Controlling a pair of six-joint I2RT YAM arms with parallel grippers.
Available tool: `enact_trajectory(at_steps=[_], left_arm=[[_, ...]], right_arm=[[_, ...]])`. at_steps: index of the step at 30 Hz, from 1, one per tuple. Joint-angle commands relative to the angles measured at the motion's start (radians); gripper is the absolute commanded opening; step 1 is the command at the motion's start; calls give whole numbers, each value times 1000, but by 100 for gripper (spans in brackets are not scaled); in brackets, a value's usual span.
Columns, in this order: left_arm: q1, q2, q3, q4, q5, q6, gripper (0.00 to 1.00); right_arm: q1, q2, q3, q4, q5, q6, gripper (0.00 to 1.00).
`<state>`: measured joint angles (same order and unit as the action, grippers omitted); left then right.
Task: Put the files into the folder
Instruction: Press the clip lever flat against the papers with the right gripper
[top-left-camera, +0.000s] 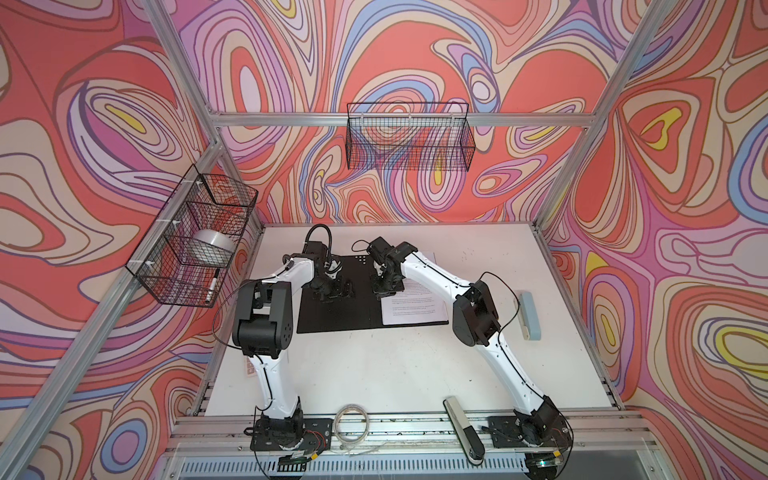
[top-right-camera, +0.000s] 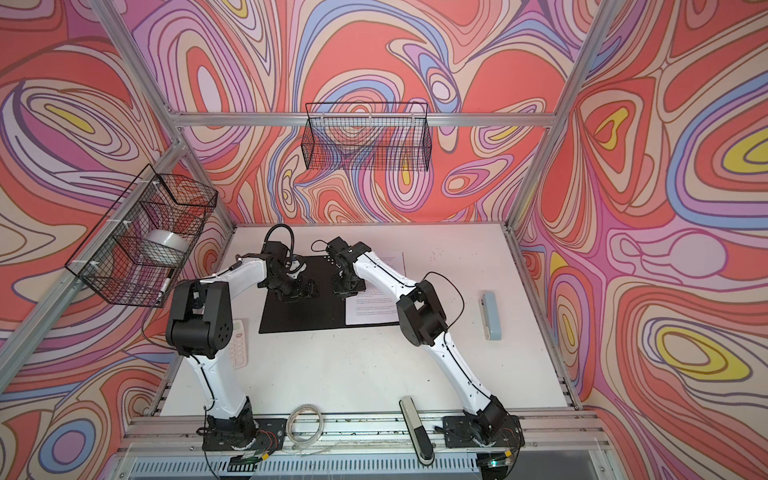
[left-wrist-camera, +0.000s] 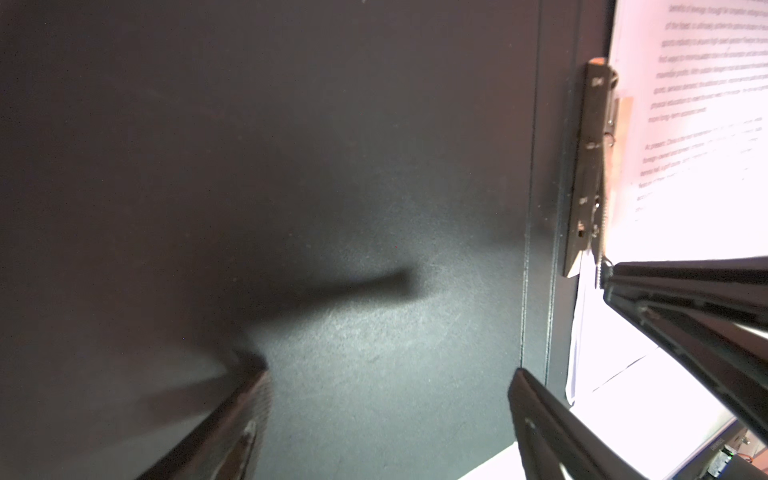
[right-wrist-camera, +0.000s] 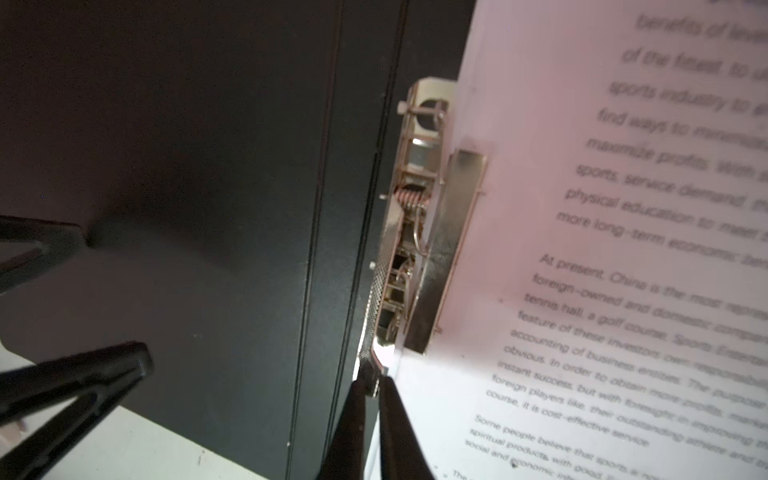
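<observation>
I see the folder lying open on the table, black inside facing up. The files lie on its right half, with their edge under the clip at the spine. My right gripper is closed, its tips pinching the end of the clip's lever. My left gripper stands wide open and empty over the left cover.

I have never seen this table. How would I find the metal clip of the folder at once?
On the white table lies an open black folder. Along its middle fold, at the edge of the printed sheets, sits the clip: the only shiny metal part there, with a small coiled spring.
</observation>
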<state>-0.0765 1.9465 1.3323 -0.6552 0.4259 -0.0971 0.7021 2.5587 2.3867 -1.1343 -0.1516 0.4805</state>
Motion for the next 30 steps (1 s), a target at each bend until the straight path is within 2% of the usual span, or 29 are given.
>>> enact_trajectory(at_steps=[1, 30], left_arm=[[10, 6, 22, -36, 10, 22, 90], [14, 5, 21, -35, 11, 23, 90]], right_arm=[[-12, 86, -43, -64, 102, -16, 9], [-12, 152, -36, -78, 116, -25, 8]])
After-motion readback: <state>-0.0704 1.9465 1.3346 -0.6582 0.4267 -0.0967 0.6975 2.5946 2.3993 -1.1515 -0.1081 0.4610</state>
